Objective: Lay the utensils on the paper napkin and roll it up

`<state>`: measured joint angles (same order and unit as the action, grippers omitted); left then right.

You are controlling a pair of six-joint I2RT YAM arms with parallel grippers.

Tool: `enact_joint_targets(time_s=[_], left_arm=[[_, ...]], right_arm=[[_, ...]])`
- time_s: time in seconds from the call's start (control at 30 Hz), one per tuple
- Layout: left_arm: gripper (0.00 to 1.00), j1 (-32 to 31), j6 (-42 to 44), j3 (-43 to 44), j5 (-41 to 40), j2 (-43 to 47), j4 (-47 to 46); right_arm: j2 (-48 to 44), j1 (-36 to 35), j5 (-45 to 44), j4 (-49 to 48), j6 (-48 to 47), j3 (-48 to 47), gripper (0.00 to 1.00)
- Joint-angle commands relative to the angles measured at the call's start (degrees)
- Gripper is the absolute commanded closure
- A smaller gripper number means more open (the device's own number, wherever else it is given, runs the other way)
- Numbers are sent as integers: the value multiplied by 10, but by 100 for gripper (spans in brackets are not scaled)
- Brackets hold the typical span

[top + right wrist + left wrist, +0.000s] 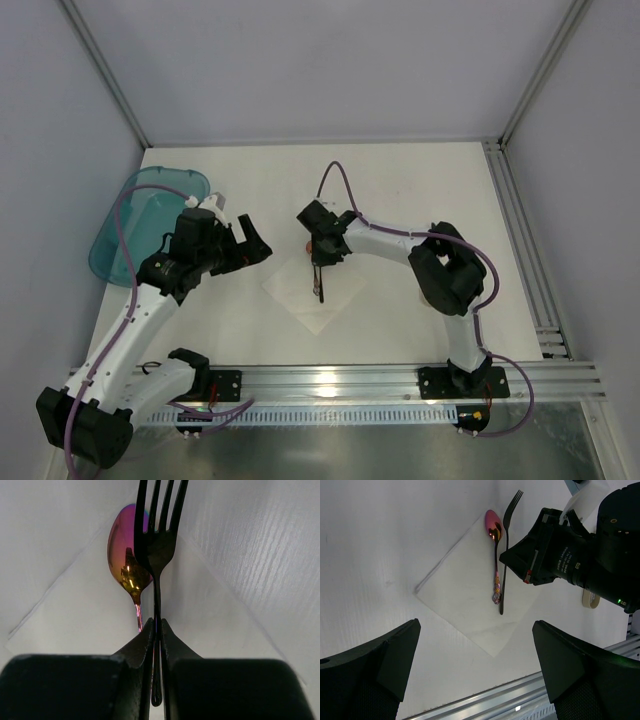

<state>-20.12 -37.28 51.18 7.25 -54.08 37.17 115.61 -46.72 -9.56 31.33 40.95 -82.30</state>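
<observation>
The white paper napkin [318, 300] lies as a diamond on the table between the arms. On it rest an iridescent pink-gold spoon [495, 555] and, right beside it, a dark fork [505, 540], both pointing away from the arm bases. My right gripper [156, 626] is shut on the fork's [157, 540] thin handle, low over the napkin [85, 610], with the spoon [125, 545] just left of the tines. My left gripper [475, 625] hangs open above the table to the left of the napkin [465, 595], holding nothing.
A translucent teal tub [140, 215] stands at the far left of the table. A small tan roll [590, 600] lies past the right wrist. An aluminium rail [330, 380] runs along the near edge, and another one [520, 240] along the right side.
</observation>
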Motion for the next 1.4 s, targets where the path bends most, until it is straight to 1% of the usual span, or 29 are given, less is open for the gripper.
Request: enact_joint_targets(time_s=[0.0,0.13,0.27,0.7,1.2,1.27,1.37], left_arm=[[0,3,-2,-1,-2,10,-7],[1,4,-2,-2,-2,11,-6],[1,3,-3,-2,-1,11,-6],[1,3,-6,-3,0,10,-9],[0,3,-6,2,7,3,-13],[0,4,-6,2,8,1,-15],[0,3,-3,6,10,-3,-14]], right_arm=[[3,-2,-17,-4,11,-8,92],[4,-3,-18,-5,12,-8,92],[4,-4,-19,-5,15,-6,89],[2,-7,-20,-2,18,-7,89],[-41,-6,-58,59,-30,-37,87],[-50,-4,-60,66,-37,-38,85],[-71,13,-60,76,-57,-34,85]])
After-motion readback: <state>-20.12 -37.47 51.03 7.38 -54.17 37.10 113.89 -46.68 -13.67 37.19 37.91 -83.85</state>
